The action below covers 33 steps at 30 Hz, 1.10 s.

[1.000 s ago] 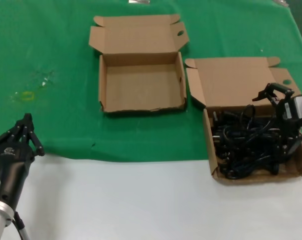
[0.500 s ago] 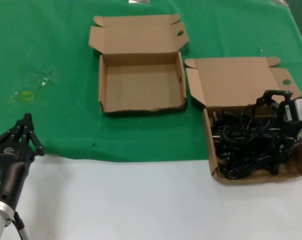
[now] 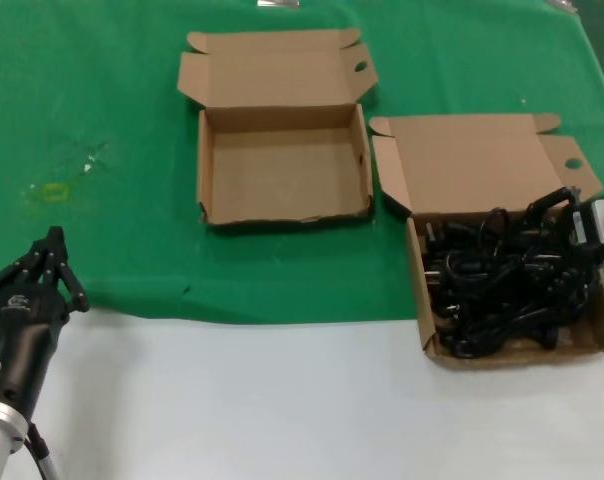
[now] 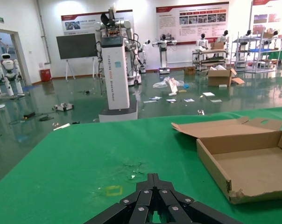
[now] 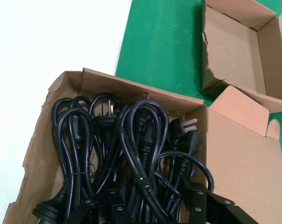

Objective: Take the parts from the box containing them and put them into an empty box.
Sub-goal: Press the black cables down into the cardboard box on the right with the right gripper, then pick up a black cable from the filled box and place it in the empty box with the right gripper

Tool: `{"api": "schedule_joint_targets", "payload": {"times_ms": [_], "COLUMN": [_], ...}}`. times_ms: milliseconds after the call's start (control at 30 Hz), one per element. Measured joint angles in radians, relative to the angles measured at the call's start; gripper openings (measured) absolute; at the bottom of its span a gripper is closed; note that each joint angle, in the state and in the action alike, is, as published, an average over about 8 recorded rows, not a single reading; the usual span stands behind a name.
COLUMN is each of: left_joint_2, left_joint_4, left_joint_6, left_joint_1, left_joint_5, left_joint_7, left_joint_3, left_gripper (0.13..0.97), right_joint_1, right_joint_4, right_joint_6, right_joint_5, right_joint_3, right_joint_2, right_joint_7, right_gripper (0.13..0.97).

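Observation:
The black power cords lie tangled in the open cardboard box at the right. My right gripper is down in the pile at the box's far right side. In the right wrist view its fingers stand apart with several looped cords between them, so the right gripper is open. The empty cardboard box sits to the left and farther back, and also shows in the right wrist view. My left gripper is shut and idle at the near left.
Both boxes sit on a green mat with their lids folded back. A white table strip runs along the near side. The left wrist view shows the empty box off to one side of the left gripper.
My right gripper has come down from above the full box's back edge into the cord pile. The left arm has not moved.

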Motion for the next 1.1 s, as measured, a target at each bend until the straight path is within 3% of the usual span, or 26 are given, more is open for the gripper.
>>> {"api": "schedule_joint_targets", "payload": {"times_ms": [133, 267, 533, 1100], "left_joint_2": [0.0, 0.0, 0.0, 0.0], "left_joint_4": [0.0, 0.0, 0.0, 0.0], "left_joint_6": [0.0, 0.0, 0.0, 0.0], "left_joint_1": [0.0, 0.0, 0.0, 0.0], "left_joint_5": [0.0, 0.0, 0.0, 0.0], "left_joint_7": [0.0, 0.0, 0.0, 0.0], "left_joint_3": [0.0, 0.0, 0.0, 0.0], "left_gripper": [0.144, 0.144, 0.144, 0.144], "right_joint_1": [-0.009, -0.02, -0.028, 0.024], "right_joint_4": [0.005, 0.011, 0.022, 0.179], "right_joint_6": [0.0, -0.001, -0.003, -0.09], "right_joint_5": [0.0, 0.001, 0.001, 0.02], "right_joint_3": [0.001, 0.003, 0.007, 0.034], "right_joint_2": [0.002, 0.005, 0.01, 0.043], "right_joint_7": [0.004, 0.009, 0.021, 0.23], "right_gripper": [0.415, 0.415, 0.266, 0.214]}}
